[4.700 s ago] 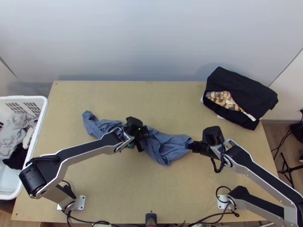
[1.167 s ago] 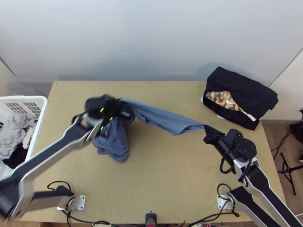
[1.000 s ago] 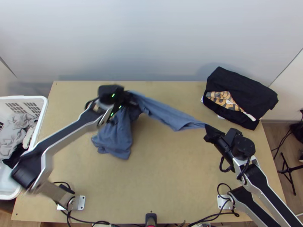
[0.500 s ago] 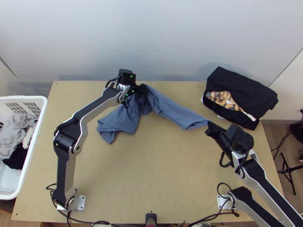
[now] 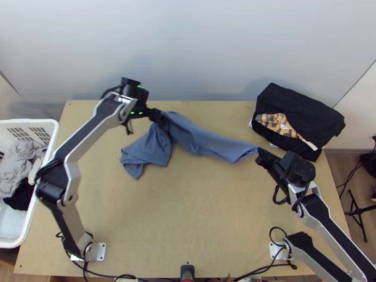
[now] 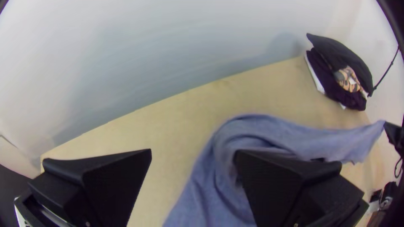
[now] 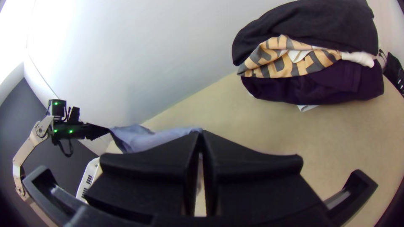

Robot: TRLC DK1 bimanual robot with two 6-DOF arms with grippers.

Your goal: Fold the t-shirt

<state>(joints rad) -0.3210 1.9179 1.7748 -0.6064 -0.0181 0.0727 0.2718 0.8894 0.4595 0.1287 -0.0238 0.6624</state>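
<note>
The blue t-shirt (image 5: 207,141) lies bunched at the middle left, a long part stretching toward the right arm. Over its far left part is my left gripper (image 5: 160,117). In the left wrist view my left gripper (image 6: 193,153) stands open, one finger over the blue cloth (image 6: 210,197), the other over bare table. My right gripper (image 5: 261,157) holds the cloth's right end. In the right wrist view my right gripper (image 7: 201,132) is shut on the tip of the blue cloth (image 7: 147,138).
A pile of dark folded clothes with a yellow patterned piece (image 5: 301,117) lies at the table's far right corner. On the left a white basket (image 5: 51,141) holds grey and black clothes. Bare wood (image 5: 197,221) shows nearer the arm bases.
My left gripper has moved left from the cloth's far end and opened. The cloth between the arms has sagged and shifted nearer. My right gripper has barely moved in the last half second.
</note>
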